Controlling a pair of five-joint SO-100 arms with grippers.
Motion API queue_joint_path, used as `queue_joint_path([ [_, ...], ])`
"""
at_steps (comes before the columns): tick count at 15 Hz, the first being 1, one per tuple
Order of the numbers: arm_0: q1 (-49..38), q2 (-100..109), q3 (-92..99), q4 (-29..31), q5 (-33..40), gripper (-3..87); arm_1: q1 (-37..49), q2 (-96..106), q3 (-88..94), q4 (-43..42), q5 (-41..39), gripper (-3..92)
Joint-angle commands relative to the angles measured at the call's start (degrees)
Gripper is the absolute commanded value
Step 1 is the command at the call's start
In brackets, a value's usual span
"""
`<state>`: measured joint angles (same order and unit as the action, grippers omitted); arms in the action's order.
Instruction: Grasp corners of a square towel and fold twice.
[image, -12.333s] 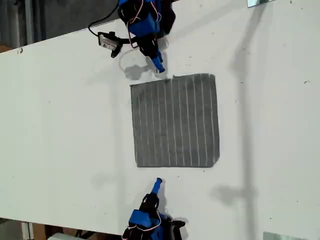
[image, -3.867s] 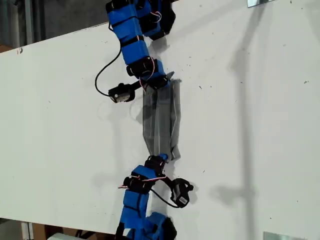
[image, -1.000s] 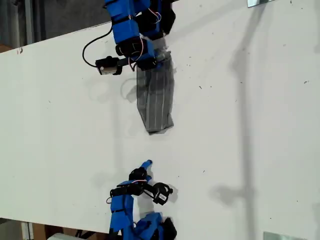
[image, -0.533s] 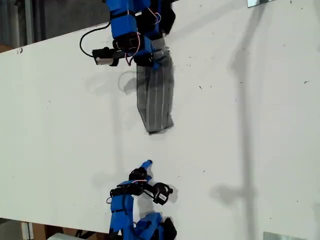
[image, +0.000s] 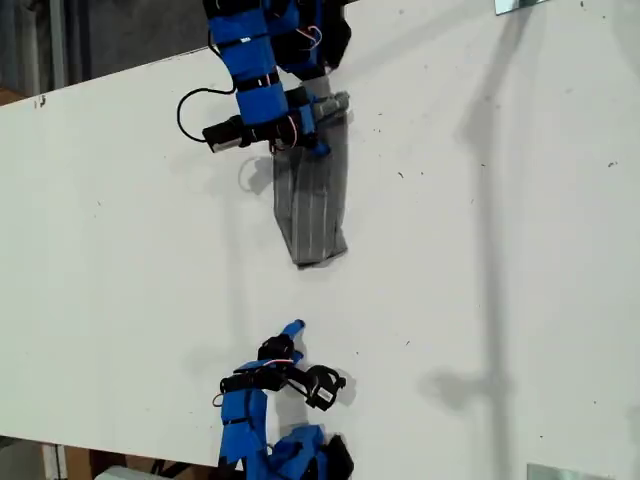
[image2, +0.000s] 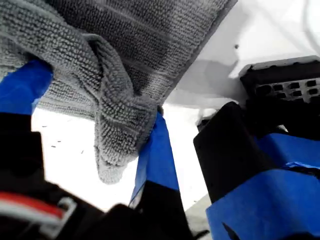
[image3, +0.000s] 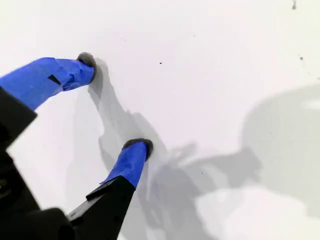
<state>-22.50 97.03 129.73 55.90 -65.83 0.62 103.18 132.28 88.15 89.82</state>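
Towel (image: 315, 205): grey, striped, bunched into a narrow strip on the white desk (image: 500, 250), one end clamped in my first pincer (image2: 95, 105).
My second pincer (image3: 117, 107): jaws apart, empty, now well apart from the towel's free end, which it gripped seconds ago.
Judgement: fold collapsed; re-spreading likely needed.

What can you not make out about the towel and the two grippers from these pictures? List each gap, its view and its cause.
- Exterior view: the towel's gripped end is hidden under my first gripper.
- First wrist view: the towel's far end is cut off by the frame edge.
- Second wrist view: my second gripper is open over the bare table; the towel is out of frame.
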Motion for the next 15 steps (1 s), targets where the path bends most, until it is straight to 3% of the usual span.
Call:
queue_joint_path([
  [1,-0.26,0.26,-1.14,-0.09,0.53,26.2,0.70,-1.58,-3.08,-5.27,-4.04,34.0],
  [3,-0.26,0.26,-1.14,-0.09,0.44,26.2,0.00,-10.20,-8.53,-8.53,-8.17,34.3],
  [8,-0.26,0.18,-1.14,-0.09,0.35,26.1,-3.69,-30.85,-36.21,-7.12,-19.69,34.8],
  [15,-0.26,0.09,-1.14,-0.09,0.53,26.1,-3.87,-25.31,-42.36,8.09,-15.56,39.5],
])
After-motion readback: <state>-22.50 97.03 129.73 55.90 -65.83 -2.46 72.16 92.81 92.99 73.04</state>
